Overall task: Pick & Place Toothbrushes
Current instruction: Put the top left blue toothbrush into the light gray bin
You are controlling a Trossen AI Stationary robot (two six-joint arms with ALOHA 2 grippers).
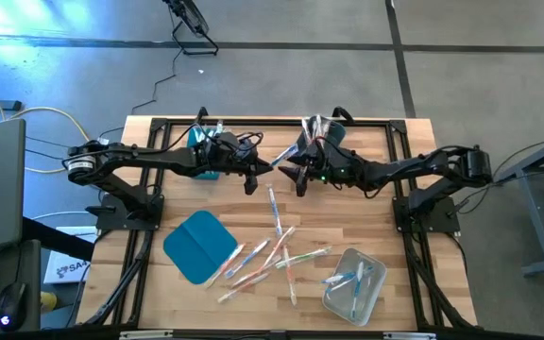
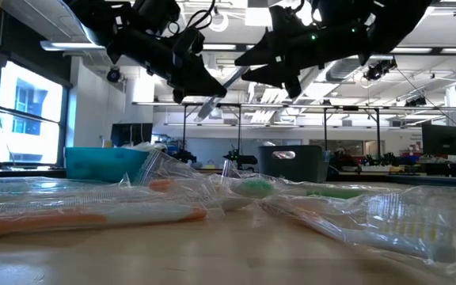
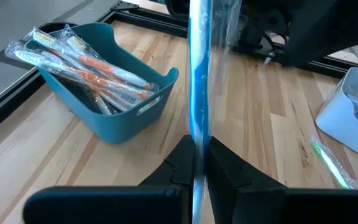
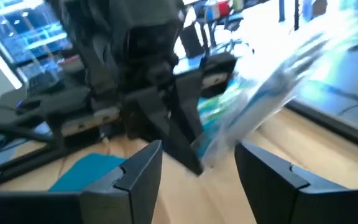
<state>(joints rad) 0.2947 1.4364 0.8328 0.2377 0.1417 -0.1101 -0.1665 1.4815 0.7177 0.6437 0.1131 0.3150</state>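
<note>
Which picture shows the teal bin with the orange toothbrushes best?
The left wrist view: the teal bin is at its upper left, its orange toothbrushes clear. The high view has arms covering it; the low view shows one side; the right wrist view doesn't show it.

Teal bin (image 3: 114, 102) (orange-striped toothbrushes (image 3: 86, 62))

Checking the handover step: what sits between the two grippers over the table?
In the high view, one wrapped blue toothbrush spans the gap: the left gripper is shut on its lower end, and the right gripper stands open beside it. Nothing else intervenes.
</note>
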